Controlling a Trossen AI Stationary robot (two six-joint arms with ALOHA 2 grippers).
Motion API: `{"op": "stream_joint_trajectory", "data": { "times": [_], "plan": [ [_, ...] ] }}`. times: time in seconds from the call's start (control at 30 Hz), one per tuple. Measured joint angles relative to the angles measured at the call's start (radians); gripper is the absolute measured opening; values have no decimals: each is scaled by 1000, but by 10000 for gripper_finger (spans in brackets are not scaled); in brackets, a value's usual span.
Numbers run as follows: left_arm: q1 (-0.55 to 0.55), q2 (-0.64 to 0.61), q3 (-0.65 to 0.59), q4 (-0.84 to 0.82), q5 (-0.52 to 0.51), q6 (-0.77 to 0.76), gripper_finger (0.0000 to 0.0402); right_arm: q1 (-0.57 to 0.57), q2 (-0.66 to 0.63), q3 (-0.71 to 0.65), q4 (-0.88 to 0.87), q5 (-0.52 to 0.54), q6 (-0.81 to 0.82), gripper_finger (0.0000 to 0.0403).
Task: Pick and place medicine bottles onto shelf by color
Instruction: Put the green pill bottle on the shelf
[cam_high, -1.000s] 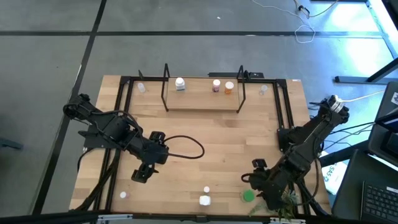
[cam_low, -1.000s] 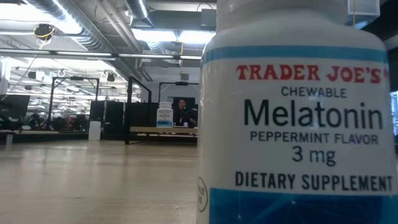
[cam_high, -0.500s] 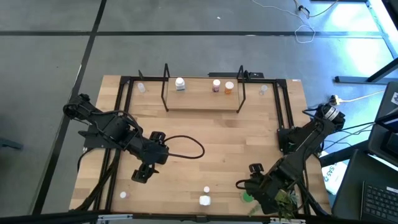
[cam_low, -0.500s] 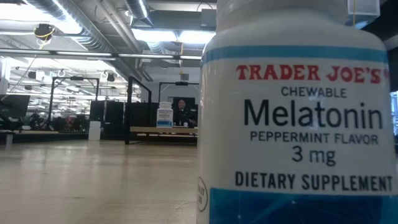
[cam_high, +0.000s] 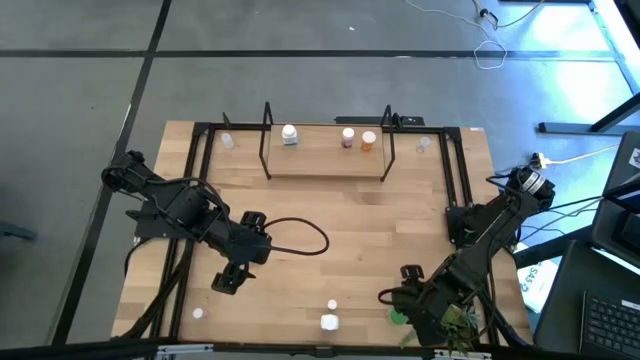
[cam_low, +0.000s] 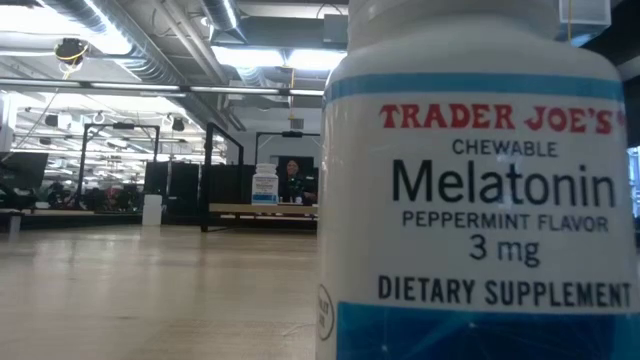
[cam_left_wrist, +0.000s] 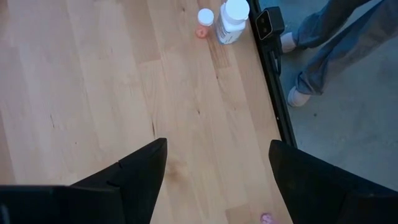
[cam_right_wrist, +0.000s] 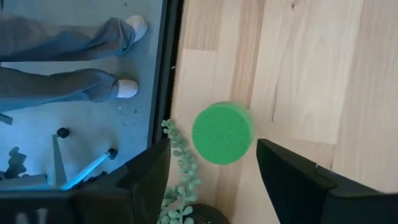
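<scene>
The green bottle (cam_high: 397, 318) stands upright near the table's near right corner; the right wrist view looks down on its round green cap (cam_right_wrist: 222, 133). My right gripper (cam_high: 402, 300) (cam_right_wrist: 214, 152) hovers above it, open, one finger on each side of the cap, apart from it. My left gripper (cam_high: 232, 275) (cam_left_wrist: 217, 149) waits open over bare wood, left of centre. The shelf (cam_high: 327, 152) stands at the far edge and carries a white bottle (cam_high: 290, 134), a pink one (cam_high: 348, 138) and an orange one (cam_high: 368, 141). A white bottle and a small pink one with a white cap stand by the near edge.
A leafy plant (cam_right_wrist: 180, 180) sits right beside the green bottle at the table edge. A black cable loop (cam_high: 300, 235) sticks out from my left gripper, above the table. Clear bottles (cam_high: 228, 141) (cam_high: 424, 145) flank the shelf. A Melatonin bottle (cam_low: 480, 180) fills the low view. A person's legs (cam_right_wrist: 68, 37) stand beyond the near edge.
My right gripper has moved toward the near edge and slightly left, coming over the green bottle and partly covering it in the high view; it has also come down a little and is still moving slowly. Its fingers have stayed open.
</scene>
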Motion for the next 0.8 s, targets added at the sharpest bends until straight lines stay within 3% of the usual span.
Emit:
{"op": "stream_joint_trajectory", "data": {
  "times": [0.3,0.43,0.8],
  "plan": [
    [0,0,0,0,0,0,276,0,0,0,17,46,-22,307],
    [0,0,0,0,0,0,276,7,0,0,18,47,24,312],
    [0,0,0,0,0,0,276,12,101,0,24,10,-79,312]
  ]
}}
